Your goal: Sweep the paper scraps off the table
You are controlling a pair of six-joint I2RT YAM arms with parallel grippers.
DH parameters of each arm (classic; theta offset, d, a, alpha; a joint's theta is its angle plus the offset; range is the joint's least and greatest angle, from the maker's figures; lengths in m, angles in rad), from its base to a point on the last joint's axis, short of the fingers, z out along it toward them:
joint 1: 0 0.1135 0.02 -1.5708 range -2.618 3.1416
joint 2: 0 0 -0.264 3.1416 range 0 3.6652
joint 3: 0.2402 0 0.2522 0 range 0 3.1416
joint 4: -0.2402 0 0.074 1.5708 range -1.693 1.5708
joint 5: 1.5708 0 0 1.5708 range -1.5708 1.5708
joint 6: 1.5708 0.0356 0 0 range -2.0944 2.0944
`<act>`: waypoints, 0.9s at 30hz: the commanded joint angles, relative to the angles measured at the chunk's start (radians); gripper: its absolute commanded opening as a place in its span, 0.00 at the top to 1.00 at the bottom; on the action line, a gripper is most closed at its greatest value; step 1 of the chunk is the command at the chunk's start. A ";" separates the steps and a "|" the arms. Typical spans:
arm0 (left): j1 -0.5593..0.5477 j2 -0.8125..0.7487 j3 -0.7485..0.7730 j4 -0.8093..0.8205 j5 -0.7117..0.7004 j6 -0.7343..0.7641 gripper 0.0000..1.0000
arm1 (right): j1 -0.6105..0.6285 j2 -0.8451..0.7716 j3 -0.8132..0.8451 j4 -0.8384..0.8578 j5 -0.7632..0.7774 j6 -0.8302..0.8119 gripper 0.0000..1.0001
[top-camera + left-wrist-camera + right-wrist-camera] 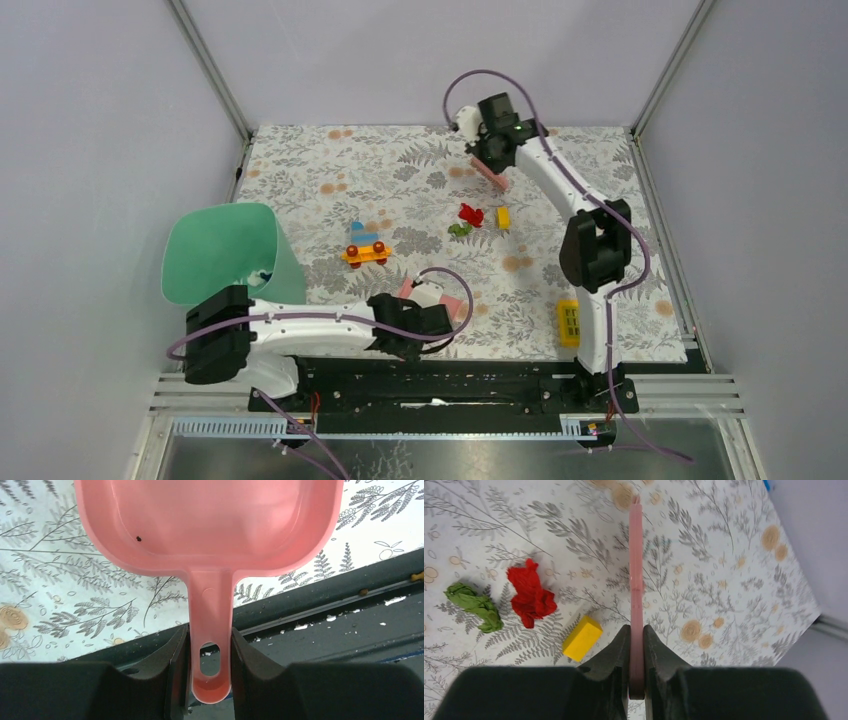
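Holding the pink dustpan (225, 525) by its handle, the left gripper (209, 632) has its fingers pinched narrow on either side of the stem, just above the hanging hole. Pan lies at the near edge of the table (330, 170), mouth facing away, handle reaching back over the black rail (325, 615). Contents of pan: one tiny dark speck (138, 539) on the floor near a corner, otherwise bare pink plastic. Second container: a green bin (225, 250) at the left edge beside the left arm, open side turned toward the table; its inside cannot be made out. Right gripper (636, 630) is closed tight on the pink brush (636, 555), seen edge-on as a thin strip running forward from between the fingers, at the far side of the table. Two paper scraps visible: red scrap (530, 597) and green scrap (474, 606), both on the table to one side of the brush, ahead of the right fingers and touching neither fingers nor brush. Red sits nearer the brush, green beyond it. A small yellow block (582, 638) lies just beside the red scrap, closest to the fingers. From above, both scraps sit mid-table, well apart from the dustpan; a toy car (365, 248) stands to the left of them and the pan.
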 commanded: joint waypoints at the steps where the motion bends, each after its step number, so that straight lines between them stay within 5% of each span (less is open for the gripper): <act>1: 0.037 0.063 0.054 0.070 0.104 0.090 1.00 | 0.108 0.009 -0.006 0.088 0.133 -0.166 1.00; 11: 0.080 0.133 0.108 0.060 0.146 0.130 1.00 | 0.218 -0.093 -0.196 -0.001 0.059 -0.122 1.00; 27: 0.134 0.241 0.157 0.109 0.162 0.190 1.00 | 0.307 -0.415 -0.316 -0.478 -0.452 0.206 1.00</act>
